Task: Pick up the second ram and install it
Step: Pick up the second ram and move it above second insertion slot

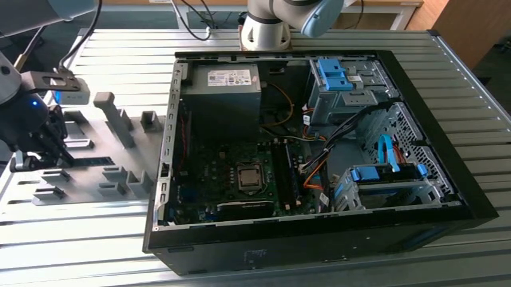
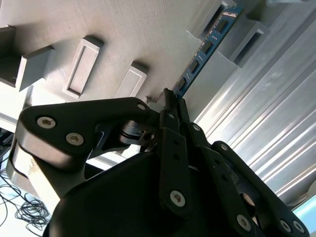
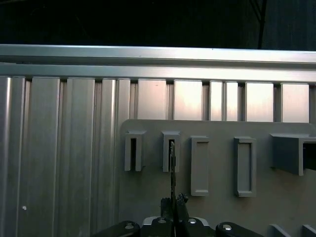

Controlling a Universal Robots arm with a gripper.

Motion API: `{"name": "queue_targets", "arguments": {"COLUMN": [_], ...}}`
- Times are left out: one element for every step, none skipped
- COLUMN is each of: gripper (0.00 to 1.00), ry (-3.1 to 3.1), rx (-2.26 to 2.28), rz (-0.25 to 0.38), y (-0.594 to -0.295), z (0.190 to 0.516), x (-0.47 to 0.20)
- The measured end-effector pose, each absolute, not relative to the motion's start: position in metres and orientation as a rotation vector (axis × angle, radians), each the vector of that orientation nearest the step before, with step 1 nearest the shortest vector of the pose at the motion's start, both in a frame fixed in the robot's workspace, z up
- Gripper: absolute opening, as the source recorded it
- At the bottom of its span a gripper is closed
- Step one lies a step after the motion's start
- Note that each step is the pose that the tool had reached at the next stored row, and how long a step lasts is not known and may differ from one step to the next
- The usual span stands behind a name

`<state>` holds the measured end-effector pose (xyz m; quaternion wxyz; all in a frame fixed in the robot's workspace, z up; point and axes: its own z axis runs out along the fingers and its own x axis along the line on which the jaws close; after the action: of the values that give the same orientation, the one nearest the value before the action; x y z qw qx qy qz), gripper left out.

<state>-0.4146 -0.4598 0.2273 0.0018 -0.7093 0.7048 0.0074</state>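
Grasp stage: black two-finger gripper (image 2: 170,100) pinches the long thin blue memory stick with black chips (image 2: 205,49), which stands edge-on in grey plastic fixture blocks (image 3: 166,158) at the exterior view's left, well apart from the open black computer case (image 1: 319,239); lifting and installation not yet done.
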Motion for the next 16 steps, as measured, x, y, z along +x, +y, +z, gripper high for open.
{"name": "queue_targets", "arguments": {"gripper": [0.14, 0.14, 0.14, 0.14, 0.14, 0.14, 0.14, 0.14, 0.14, 0.14, 0.14, 0.14, 0.14, 0.14, 0.14, 0.14], "ry": [2.212, 2.212, 2.212, 2.212, 2.212, 2.212, 2.212, 2.212, 2.212, 2.212, 2.212, 2.212, 2.212, 2.212, 2.212, 2.212], "rx": [-2.226, -2.226, -2.226, -2.226, -2.226, -2.226, -2.226, -2.226, -2.226, -2.226, -2.226, -2.226, -2.226, -2.226, -2.226, -2.226], "rz": [0.023, 0.023, 0.023, 0.023, 0.023, 0.023, 0.023, 0.023, 0.023, 0.023, 0.023, 0.023, 0.023, 0.023, 0.023, 0.023], "y": [-0.4598, -0.4598, -0.4598, -0.4598, -0.4598, -0.4598, -0.4598, -0.4598, -0.4598, -0.4598, -0.4598, -0.4598, -0.4598, -0.4598, -0.4598, -0.4598], "z": [0.2277, 0.2281, 0.2286, 0.2289, 0.2294, 0.2299, 0.2303, 0.2308, 0.2313, 0.2317, 0.2322, 0.2327, 0.2333, 0.2337, 0.2342, 0.2347], "x": [-0.4146, -0.4146, -0.4146, -0.4146, -0.4146, -0.4146, -0.4146, -0.4146, -0.4146, -0.4146, -0.4146, -0.4146, -0.4146, -0.4146, -0.4146, -0.4146]}}
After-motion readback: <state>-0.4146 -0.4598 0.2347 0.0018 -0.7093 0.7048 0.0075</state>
